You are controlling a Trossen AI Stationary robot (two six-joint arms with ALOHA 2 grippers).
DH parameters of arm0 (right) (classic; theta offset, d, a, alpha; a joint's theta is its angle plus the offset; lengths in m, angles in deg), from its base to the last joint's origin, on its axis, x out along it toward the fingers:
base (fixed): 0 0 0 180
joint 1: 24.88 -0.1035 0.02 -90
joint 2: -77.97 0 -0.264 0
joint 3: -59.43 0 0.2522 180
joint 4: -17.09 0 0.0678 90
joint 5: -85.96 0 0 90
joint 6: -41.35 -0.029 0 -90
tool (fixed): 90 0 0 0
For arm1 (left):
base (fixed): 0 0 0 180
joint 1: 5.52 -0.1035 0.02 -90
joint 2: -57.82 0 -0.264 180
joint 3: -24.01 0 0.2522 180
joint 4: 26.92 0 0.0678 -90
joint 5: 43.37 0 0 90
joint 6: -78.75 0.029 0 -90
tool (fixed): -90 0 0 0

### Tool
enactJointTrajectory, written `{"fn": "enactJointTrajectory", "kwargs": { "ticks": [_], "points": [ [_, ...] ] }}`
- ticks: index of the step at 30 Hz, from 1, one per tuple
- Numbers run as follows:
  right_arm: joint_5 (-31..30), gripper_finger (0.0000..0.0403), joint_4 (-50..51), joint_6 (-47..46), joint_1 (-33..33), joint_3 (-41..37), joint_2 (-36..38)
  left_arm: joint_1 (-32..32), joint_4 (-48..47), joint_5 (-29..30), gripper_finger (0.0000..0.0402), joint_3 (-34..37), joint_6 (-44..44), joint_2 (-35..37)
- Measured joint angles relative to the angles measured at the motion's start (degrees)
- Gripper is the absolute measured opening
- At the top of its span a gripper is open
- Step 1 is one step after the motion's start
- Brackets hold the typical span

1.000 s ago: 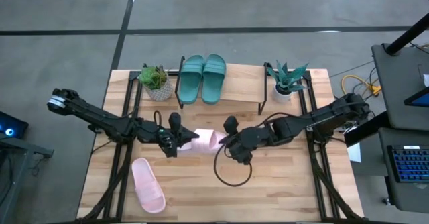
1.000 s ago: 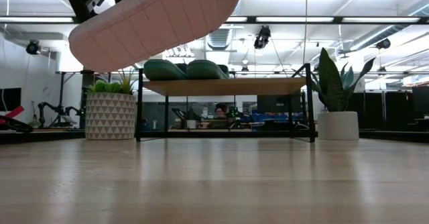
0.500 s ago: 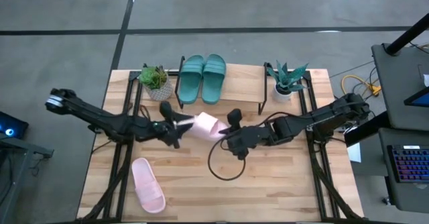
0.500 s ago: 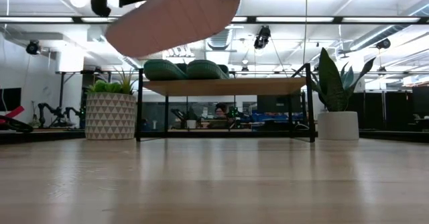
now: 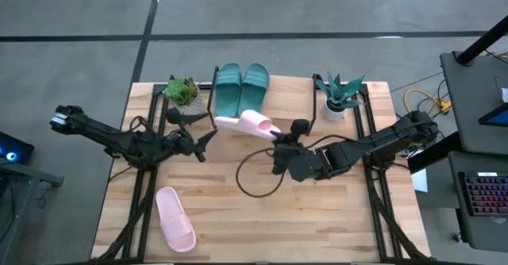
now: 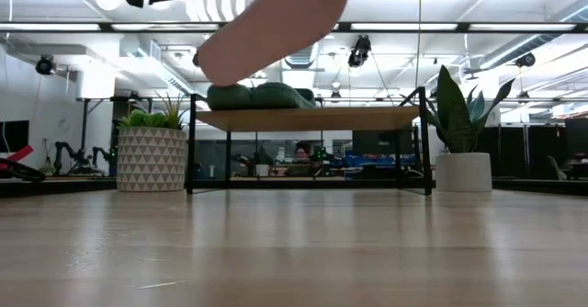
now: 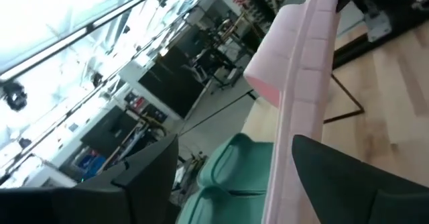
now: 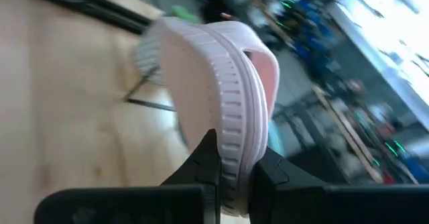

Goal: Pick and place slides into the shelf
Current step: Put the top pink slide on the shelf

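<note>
A pale pink slide (image 5: pixel 250 124) hangs in the air at the near edge of the shelf (image 5: pixel 290 100), held by my right gripper (image 5: pixel 279 138), which is shut on it. In the low view this slide (image 6: pixel 271 20) tilts above shelf height, its left end lower. My left gripper (image 5: pixel 194 130) is open just left of that end; in the left wrist view the slide (image 7: pixel 305 83) runs up between its spread fingers. Two teal slides (image 5: pixel 240 90) lie side by side on the shelf's plank top. A second pink slide (image 5: pixel 175 229) lies flat on the table, near left. My right gripper pinches the pink slide's sole at its right end (image 8: pixel 234 140) between its two fingers, one finger on each face. The fingers come level from the table's right, along the slide. The slide is lifted clear of table and shelf, tilted, strap (image 8: pixel 265 60) toward the gripper.
Potted plants stand at the shelf's two ends, one left (image 5: pixel 184 97) and one right (image 5: pixel 340 98). A black cable loop (image 5: pixel 255 182) hangs in the air from the right arm. The shelf's right half is bare plank.
My left gripper has opened, let go of the pink slide and drawn back toward the table's left. My right gripper has carried the slide up and toward the far edge, to the shelf; the slide has turned, its left end now over the teal slides' near ends.
</note>
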Motion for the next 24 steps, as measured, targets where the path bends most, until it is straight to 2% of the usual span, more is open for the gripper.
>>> {"fn": "enactJointTrajectory", "kwargs": {
  "ticks": [3, 5, 11, 16, 20, 24],
  "points": [
    [-4.79, 0.0024, -0.99, -0.20, 0.00, 0.00, 0.00, 0.00, -0.13, 1.70, 0.0276, 0.04, -0.49, 0.38],
    [-4.65, 0.0024, -3.18, 1.83, -0.04, 0.00, 0.00, -0.02, -0.11, 2.34, 0.0276, 0.04, -0.23, 0.52],
    [6.53, 0.0024, -10.58, 5.80, 0.07, -0.04, 0.02, -0.02, -0.16, 3.15, 0.0276, 0.07, 0.56, 0.58],
    [9.67, 0.0024, -11.41, 6.75, -0.14, -0.06, -0.02, -0.02, -0.13, 3.17, 0.0276, 0.07, 0.59, -0.10],
    [3.22, 0.0024, -11.79, 6.91, -0.15, 1.28, 0.00, -0.02, -0.15, 3.17, 0.0276, 0.09, 0.61, -0.73],
    [-11.87, 0.0024, -11.81, 7.42, -0.11, 2.53, -0.26, -0.02, -0.14, 5.38, 0.0276, 0.11, 0.65, -1.02]
  ]
}}
